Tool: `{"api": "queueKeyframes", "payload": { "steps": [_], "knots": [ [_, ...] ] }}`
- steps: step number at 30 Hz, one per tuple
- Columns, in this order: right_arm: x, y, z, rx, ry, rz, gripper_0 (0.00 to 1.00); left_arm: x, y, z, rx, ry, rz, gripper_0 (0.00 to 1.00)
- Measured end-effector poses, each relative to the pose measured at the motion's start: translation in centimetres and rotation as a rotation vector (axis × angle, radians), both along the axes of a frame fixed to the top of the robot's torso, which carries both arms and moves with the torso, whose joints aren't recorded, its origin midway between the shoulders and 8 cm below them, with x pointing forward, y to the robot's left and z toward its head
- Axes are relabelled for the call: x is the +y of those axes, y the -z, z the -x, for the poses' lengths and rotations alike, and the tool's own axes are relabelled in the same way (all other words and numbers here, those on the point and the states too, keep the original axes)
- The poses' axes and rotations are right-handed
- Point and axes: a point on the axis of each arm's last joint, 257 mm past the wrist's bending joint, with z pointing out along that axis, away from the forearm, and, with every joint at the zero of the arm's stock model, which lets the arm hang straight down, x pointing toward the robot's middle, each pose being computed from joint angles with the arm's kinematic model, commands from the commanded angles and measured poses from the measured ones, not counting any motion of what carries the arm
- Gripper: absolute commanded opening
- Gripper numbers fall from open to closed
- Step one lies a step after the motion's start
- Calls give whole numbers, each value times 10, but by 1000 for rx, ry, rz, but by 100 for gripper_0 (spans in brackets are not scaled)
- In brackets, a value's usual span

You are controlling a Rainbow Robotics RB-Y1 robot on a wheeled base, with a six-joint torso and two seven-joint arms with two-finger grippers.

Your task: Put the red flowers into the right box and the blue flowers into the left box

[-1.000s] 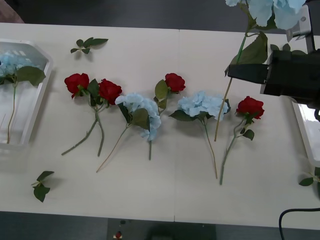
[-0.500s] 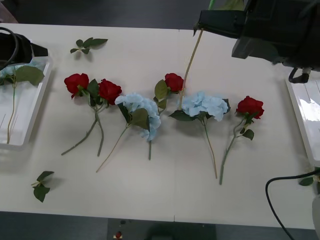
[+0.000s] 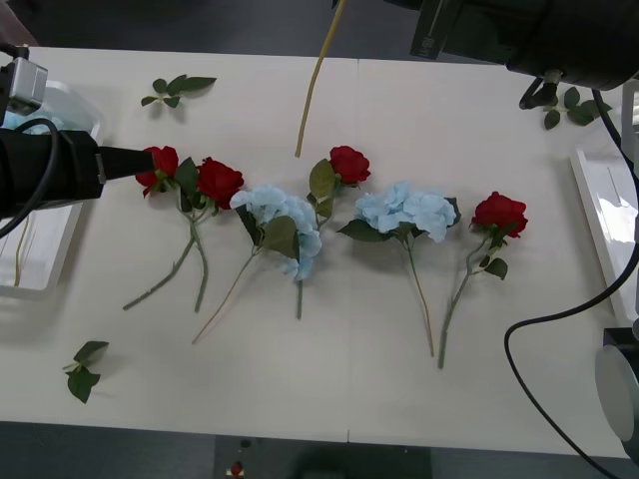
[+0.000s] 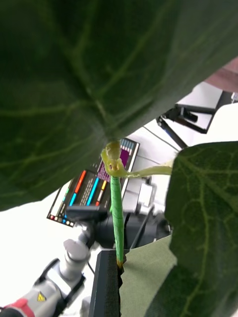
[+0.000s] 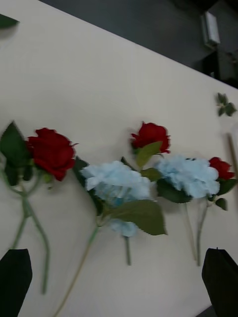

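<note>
- Your right gripper (image 4: 118,265) is clenched on the green stem of a blue flower (image 4: 117,213); in its wrist view the black fingers (image 4: 106,282) pinch the stem, with big green leaves crowding close around.
- In the front view that arm sits high at the far right edge of the table (image 3: 399,389), and the held flower's pale stem tip (image 3: 318,80) hangs down from it above the tabletop, ending just short of a red rose.
- Your left gripper (image 5: 119,280) is released: its two black fingertips (image 5: 15,277) stand wide apart at the corners of its wrist view, holding nothing.
- From the front, your left arm reaches in from the left side, over the left box (image 3: 40,249), its tip beside the leftmost rose.
- The red flowers (image 3: 218,182) lie on the table: two at the left with crossed stems, one at the centre, one at the right.
- Two blue flowers (image 3: 404,212) lie among them on the table, one left of centre and one right of centre.
- The right box (image 3: 609,230) sits at the table's right edge.
- Loose leaf sprigs (image 3: 176,88) lie at the far left, near left and far right.
</note>
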Motion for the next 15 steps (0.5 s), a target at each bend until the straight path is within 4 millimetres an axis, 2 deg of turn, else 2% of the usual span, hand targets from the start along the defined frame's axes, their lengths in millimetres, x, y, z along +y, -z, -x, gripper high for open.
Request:
{"api": "queueKeyframes", "payload": {
  "steps": [3, 5, 10, 15],
  "knots": [
    [-1, -4, -1, -33, 8, -4, 0, -48, -22, 22, 32, 94, 172, 100],
    [-1, -3, 0, -59, 8, 3, 0, -72, -41, 36, 50, 153, 274, 100],
    [0, 8, 4, -103, -8, 61, 0, -115, -86, 72, 21, 295, 367, 100],
    [-7, 12, 5, -226, -1, 115, 0, -144, -126, 98, -17, 416, 410, 100]
  ]
}}
